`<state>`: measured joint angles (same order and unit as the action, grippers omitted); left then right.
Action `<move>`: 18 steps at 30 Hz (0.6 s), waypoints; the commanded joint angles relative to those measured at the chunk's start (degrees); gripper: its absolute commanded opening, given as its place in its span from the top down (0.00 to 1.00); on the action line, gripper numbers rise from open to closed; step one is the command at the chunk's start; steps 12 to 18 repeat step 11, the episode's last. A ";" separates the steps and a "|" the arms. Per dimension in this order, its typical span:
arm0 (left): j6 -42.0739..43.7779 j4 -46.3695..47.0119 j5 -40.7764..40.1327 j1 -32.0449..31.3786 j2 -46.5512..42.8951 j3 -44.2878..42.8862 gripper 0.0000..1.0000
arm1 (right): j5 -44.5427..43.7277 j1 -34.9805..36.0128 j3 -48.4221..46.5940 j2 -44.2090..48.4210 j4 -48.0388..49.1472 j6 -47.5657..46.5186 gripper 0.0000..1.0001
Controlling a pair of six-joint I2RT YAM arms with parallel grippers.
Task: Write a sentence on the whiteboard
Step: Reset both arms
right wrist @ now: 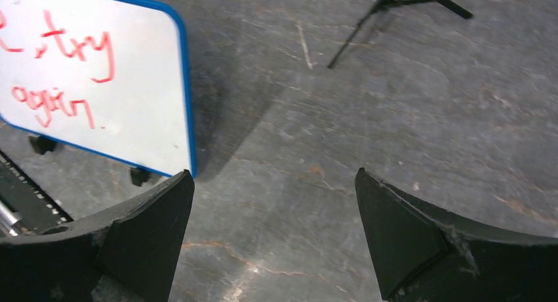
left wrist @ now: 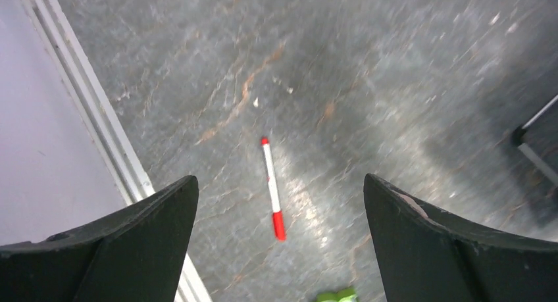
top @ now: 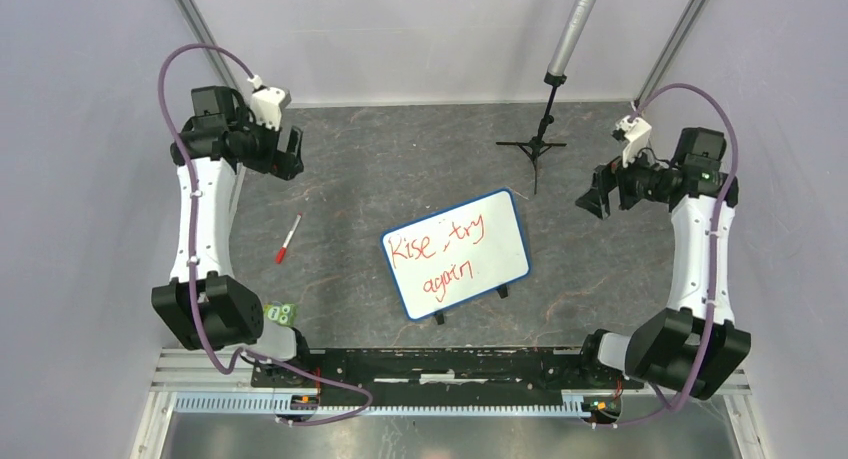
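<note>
Writing looks done. The whiteboard (top: 505,241) sits mid-surface on its small black feet, turned a bit askew, just ahead of the arm bases & slightly right of centre. The sentence (top: 447,277) is on it in red, two lines, approx. "Rise, try" over "again" (first letter could pass for a K). The right wrist view shows a dot after "again", so prob. no more words to add; that's my read, not a certainty.

The red-and-white marker (top: 288,239) lies flat on the surface (top: 400,169), well left of the board, touching nothing. Can't tell if it's capped. What's left, if anything: maybe just parking. Both arms sit out to the sides, well apart from the board.

The left fingers (left wrist: 131,243) are spread wide w/ nothing btw them, gripping & touching nothing; the marker shows on the surface below, through the gap. The right fingers (right wrist: 131,243) are likewise wide apart & empty, hanging over bare surface near the board's right edge, no contact w/ it. A tripod stand (top: 540,144) is at the far side, apart from both.
</note>
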<state>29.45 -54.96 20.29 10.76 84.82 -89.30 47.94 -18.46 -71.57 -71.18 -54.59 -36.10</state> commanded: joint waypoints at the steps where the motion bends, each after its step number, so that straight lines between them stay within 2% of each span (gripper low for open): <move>1: -12.11 -0.41 4.54 -0.30 -1.06 -1.77 0.00 | -1.01 -4.11 -3.62 -3.69 -0.31 -3.01 0.02; 6: -14.78 5.01 2.62 -0.85 -3.20 6.62 0.00 | -3.35 -5.45 -3.41 -5.72 6.20 0.19 0.02; 9: -15.50 6.44 1.60 -0.96 -4.48 10.38 0.00 | -3.30 -5.43 -3.83 -7.33 6.23 1.02 0.02; 18: -16.11 7.00 0.54 -0.99 -4.75 11.56 0.00 | -3.65 -5.40 -3.37 -8.00 6.05 0.97 0.02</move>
